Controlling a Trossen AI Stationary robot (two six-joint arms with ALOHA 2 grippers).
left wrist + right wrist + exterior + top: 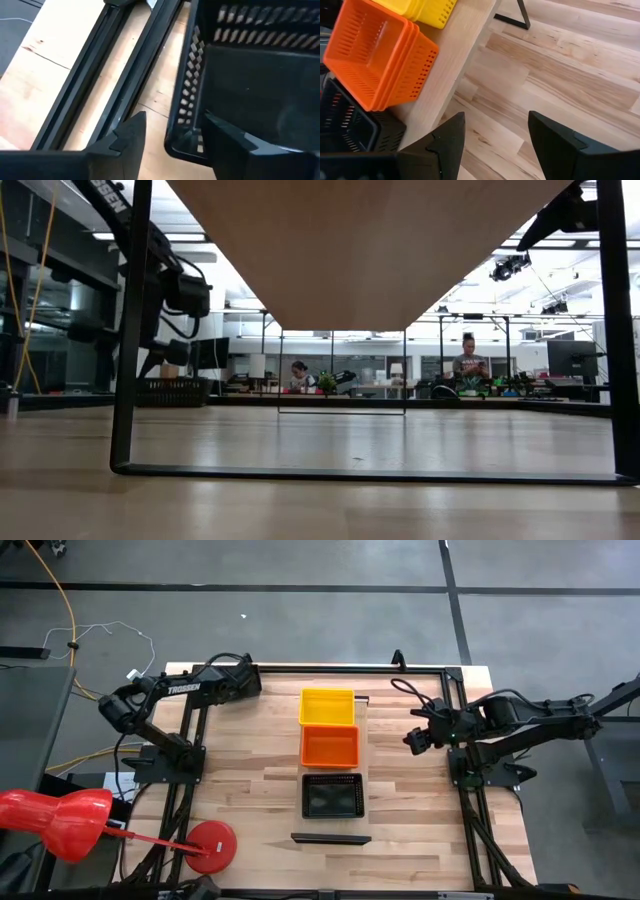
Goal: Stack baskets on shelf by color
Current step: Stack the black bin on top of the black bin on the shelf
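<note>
Three stacks stand in a row on the shelf (331, 826), a raised light-wood board: yellow baskets (328, 707) at the far end, orange baskets (330, 747) in the middle, black baskets (332, 795) nearest its dark lip (330, 838). Another black basket (260, 75) sits on the table by the far-left frame rail, also seen in the low view (170, 392). My left gripper (175, 116) is open there (252, 680), its fingers either side of that basket's wall. My right gripper (496, 115) is open over bare table right of the shelf (408, 738). My left gripper straddles the black basket's side wall near a corner (186, 135), one finger (225, 135) inside the basket and one (131, 135) outside. A gap shows between the outer finger and the wall. I cannot tell whether the inner finger touches it.
A red lamp with a round base (210, 845) stands at the table's near-left corner. Black frame rails (100, 75) run along the table beside both arms. The shelf stands on thin black legs (125, 380). People sit in the room far behind the table.
</note>
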